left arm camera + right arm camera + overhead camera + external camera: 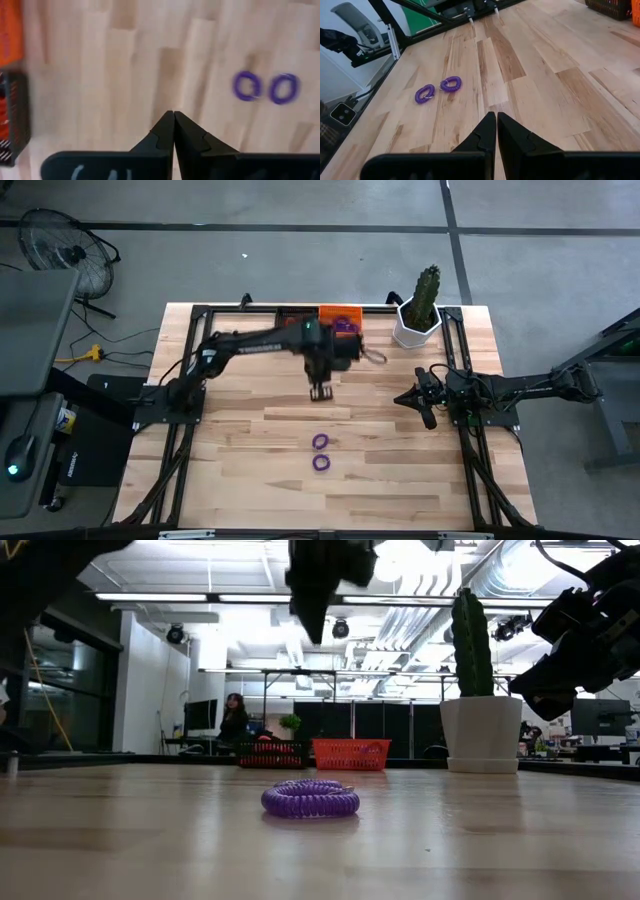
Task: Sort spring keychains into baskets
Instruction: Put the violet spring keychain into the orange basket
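High view: cactus pot (417,330) beside orange basket (338,317).

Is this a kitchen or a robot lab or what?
Probably a robot lab or workshop: two robot arms are fixed to a wooden table, bare pipes and strip lights run overhead, and a person sits at a desk far behind.

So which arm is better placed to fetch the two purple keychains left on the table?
Probably left: the left gripper, shut and empty, hangs straight behind the purple keychains, with the orange basket behind it. The right gripper waits off to the side.
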Motion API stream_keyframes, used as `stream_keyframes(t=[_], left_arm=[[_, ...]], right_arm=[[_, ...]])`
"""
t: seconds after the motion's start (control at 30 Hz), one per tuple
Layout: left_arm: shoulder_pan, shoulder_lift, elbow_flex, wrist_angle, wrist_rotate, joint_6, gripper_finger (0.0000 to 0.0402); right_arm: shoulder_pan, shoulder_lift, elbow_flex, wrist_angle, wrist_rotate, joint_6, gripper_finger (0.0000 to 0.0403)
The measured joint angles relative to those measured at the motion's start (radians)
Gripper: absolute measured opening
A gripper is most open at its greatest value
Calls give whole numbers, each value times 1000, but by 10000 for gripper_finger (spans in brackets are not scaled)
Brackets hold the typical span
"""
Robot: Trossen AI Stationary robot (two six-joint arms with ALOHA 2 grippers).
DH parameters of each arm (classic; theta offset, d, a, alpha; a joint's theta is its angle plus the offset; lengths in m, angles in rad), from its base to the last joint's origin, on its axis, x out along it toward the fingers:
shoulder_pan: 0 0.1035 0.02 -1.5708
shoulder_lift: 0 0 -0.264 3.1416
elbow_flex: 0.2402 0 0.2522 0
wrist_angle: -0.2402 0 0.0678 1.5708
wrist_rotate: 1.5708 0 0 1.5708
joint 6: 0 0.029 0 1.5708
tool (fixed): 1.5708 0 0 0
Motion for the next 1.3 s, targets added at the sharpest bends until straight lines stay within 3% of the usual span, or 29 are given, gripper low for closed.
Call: stream_keyframes(t=[0.4, 0.67, 0.73, 0.83, 0.97, 1.1, 1.3], left_arm=[[-248, -24, -150, 101, -4, -44, 5], [-287, -161, -466, 385, 16, -70, 5], [-297, -203, -561, 389, 15, -105, 5], [-296, -216, -643, 541, 20, -177, 5], [-298, -222, -689, 540, 19, -266, 10], [-295, -215, -701, 559, 18, -285, 44], [-295, -189, -700, 657, 27, -358, 136]], right_arm=[[0, 0, 0, 0, 0, 0, 12], [0, 0, 0, 0, 0, 0, 12], [0, 0, 0, -1, 0, 0, 12], [0, 0, 0, 2, 0, 0, 12], [0, 0, 0, 1, 0, 0, 12], [0, 0, 0, 0, 0, 0, 12], [0, 0, 0, 0, 0, 0, 12]])
